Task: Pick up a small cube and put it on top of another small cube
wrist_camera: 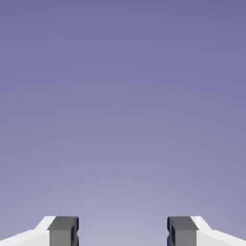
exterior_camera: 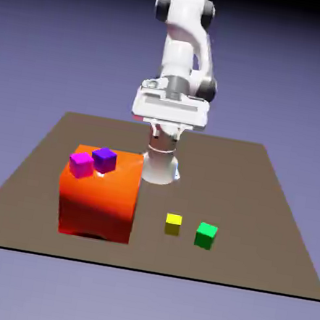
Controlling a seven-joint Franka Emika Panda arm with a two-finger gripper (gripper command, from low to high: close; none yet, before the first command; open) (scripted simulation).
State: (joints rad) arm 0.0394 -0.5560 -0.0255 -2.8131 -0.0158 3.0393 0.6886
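Note:
The small bright yellow cube (exterior_camera: 173,224) sits on the brown table, right of the large orange block in the exterior view. A small green cube (exterior_camera: 206,235) lies close beside it, apart from it. My gripper (exterior_camera: 169,112) hangs high above the table's far part, well away from both cubes. The hand view holds only the blue-violet backdrop. There the gripper (wrist_camera: 122,233) stands open, its two grey fingertips (wrist_camera: 63,231) wide apart with nothing between them.
A large orange block (exterior_camera: 98,198) stands at the exterior view's left. A magenta cube (exterior_camera: 81,164) and a purple cube (exterior_camera: 104,159) rest on its top, side by side. The robot's white base (exterior_camera: 161,164) rises just behind the block's right corner.

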